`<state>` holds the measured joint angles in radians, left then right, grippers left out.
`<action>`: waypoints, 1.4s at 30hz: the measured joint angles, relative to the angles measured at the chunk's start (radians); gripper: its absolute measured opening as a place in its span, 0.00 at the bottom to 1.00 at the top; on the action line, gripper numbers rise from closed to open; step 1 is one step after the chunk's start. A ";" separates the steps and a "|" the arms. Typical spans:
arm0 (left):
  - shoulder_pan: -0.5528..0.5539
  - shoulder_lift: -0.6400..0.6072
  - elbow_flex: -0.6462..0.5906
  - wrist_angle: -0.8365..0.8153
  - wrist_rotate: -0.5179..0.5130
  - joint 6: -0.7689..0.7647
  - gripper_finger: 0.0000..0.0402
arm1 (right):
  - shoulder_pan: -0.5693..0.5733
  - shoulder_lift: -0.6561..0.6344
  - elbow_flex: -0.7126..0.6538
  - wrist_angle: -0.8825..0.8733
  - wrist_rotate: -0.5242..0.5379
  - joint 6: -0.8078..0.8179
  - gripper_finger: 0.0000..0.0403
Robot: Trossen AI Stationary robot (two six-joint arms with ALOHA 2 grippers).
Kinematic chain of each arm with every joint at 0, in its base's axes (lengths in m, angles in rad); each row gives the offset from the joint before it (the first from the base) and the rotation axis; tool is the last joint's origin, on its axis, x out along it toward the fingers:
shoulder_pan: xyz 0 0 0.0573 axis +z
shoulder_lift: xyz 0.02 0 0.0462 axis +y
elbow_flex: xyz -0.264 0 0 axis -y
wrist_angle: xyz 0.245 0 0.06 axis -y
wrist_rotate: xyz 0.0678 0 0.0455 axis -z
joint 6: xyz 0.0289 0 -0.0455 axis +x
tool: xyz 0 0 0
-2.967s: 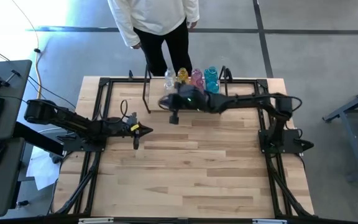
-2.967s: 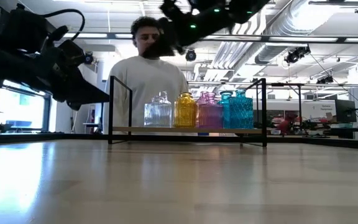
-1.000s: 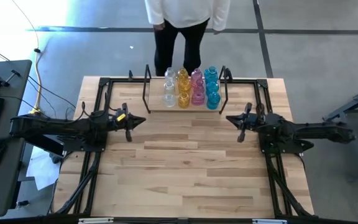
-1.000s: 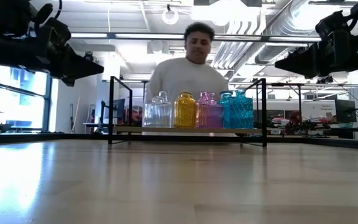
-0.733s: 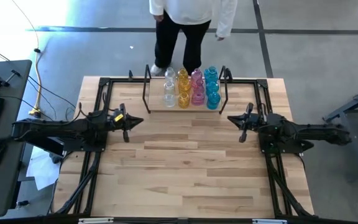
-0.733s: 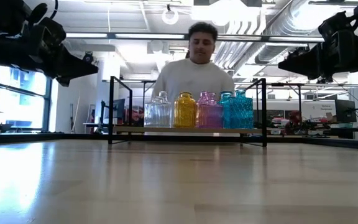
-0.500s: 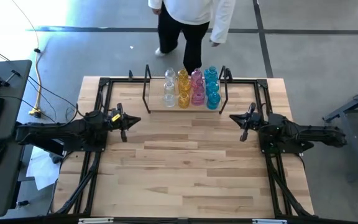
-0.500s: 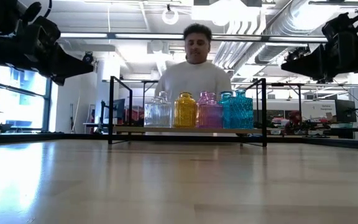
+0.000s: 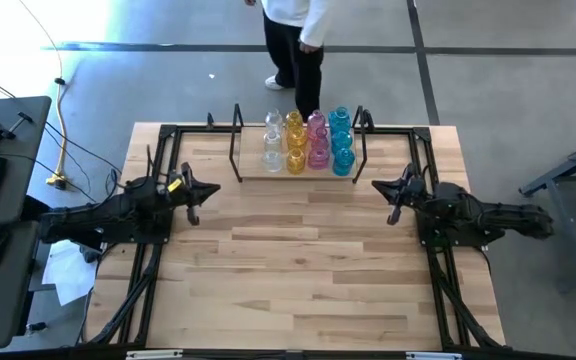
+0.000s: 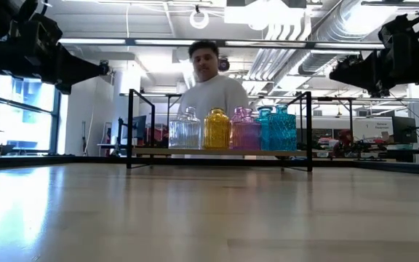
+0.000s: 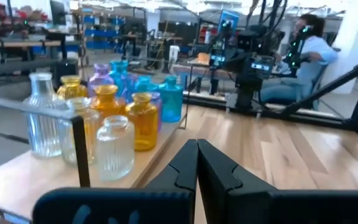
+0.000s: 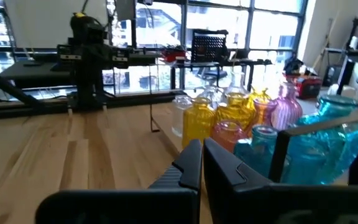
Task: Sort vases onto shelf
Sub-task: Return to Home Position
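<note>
Both arms sit low at the desk point(image 9: 298, 270) sides, left arm point(image 9: 118, 212) on the left edge, right arm point(image 9: 468, 215) on the right. Left jaws pressed together, holding nothing. Right jaws pressed together too, also holding nothing. Both point inward, apart from the shelf point(image 9: 252, 170). The shelf sits mid far edge of the desk. The vases are all on it in colour columns, left to right: clear point(image 9: 273, 152), amber point(image 9: 294, 150), pink point(image 9: 317, 148), cyan point(image 9: 341, 148). A person point(image 9: 293, 30) stands just beyond the far edge.
</note>
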<state>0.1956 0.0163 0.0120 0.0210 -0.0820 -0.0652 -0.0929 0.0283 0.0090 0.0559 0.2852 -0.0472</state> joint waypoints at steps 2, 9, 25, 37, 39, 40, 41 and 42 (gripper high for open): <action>0.011 0.008 0.000 -0.004 0.011 -0.012 0.00 | -0.013 0.012 0.000 0.000 0.000 0.016 0.00; 0.021 0.015 0.000 -0.003 0.012 -0.055 0.00 | -0.052 0.062 0.000 0.000 -0.005 0.091 0.00; 0.020 0.029 0.000 -0.002 0.019 -0.080 0.00 | -0.051 0.084 0.000 0.001 -0.007 0.092 0.00; 0.020 0.030 0.000 -0.002 0.019 -0.080 0.00 | -0.051 0.084 -0.001 0.002 -0.008 0.092 0.00; 0.020 0.030 0.000 -0.002 0.019 -0.080 0.00 | -0.051 0.084 -0.001 0.002 -0.008 0.092 0.00; 0.020 0.030 0.000 -0.002 0.019 -0.081 0.00 | -0.051 0.084 -0.001 0.002 -0.008 0.092 0.00; 0.020 0.030 0.000 -0.002 0.019 -0.081 0.00 | -0.051 0.084 -0.001 0.002 -0.008 0.092 0.00; 0.020 0.030 0.000 -0.002 0.019 -0.081 0.00 | -0.051 0.084 -0.001 0.002 -0.008 0.092 0.00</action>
<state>0.2157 0.0460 0.0116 0.0193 -0.0628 -0.1458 -0.1444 0.1120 0.0082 0.0574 0.2775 0.0449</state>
